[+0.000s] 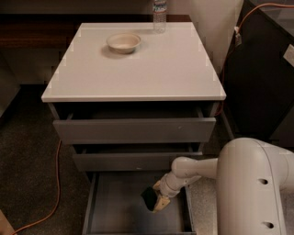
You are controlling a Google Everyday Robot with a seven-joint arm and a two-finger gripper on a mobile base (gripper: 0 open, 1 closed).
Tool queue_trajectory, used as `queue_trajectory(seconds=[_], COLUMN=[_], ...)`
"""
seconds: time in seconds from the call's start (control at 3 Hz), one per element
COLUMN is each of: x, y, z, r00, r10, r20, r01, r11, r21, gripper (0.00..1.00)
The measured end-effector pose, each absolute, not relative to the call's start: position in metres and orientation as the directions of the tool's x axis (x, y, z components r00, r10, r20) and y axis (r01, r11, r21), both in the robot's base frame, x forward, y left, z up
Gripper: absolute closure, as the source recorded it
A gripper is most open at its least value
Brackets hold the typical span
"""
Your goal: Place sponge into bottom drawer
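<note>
1. Gripper (pixel 155 200): it hangs at the end of the white arm (pixel 195 168), which reaches in from the right, and sits over the right half of the open bottom drawer (pixel 115 209). The pale fingers (pixel 161 202) are closed around the sponge (pixel 148 198).
2. Sponge: it is held in the gripper with its dark green face towards the camera, inside the outline of the bottom drawer. Whether it touches the drawer floor cannot be determined.
3. Bottom drawer: it is pulled well out towards the camera, and its shallow grey interior is exposed. No contents are visible apart from the sponge and the gripper above it.
4. Middle drawer (pixel 124 161): it stands slightly out from the cabinet, with a dark gap showing above its grey front.
5. Top drawer (pixel 133 130): it is also slightly out and projects further than the middle drawer.
6. Cabinet top (pixel 138 69): this is a white, flat surface. A round cream bowl (pixel 123 42) stands towards the rear left. A clear water bottle (pixel 159 10) stands upright at the rear edge, to the right of the bowl and apart from it.
7. Surroundings: an orange cable (pixel 55 183) runs along the dark carpet left of the cabinet. A black unit (pixel 264 73) stands to the right, and the robot's large white body (pixel 257 193) fills the lower right corner.
</note>
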State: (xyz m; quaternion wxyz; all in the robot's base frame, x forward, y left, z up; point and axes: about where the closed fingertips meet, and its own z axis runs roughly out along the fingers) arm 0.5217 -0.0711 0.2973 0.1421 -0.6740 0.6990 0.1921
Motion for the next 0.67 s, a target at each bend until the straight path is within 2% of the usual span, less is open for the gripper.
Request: queue_trajectory(seconds=[0.67], x=[0.521], y=[-0.043], z=[0.241], r00=[0.018], r10=[-0.895], r20=[-0.446], r01=[-1.000], r11=[-0.024], r21=[0.007], gripper=[0.97])
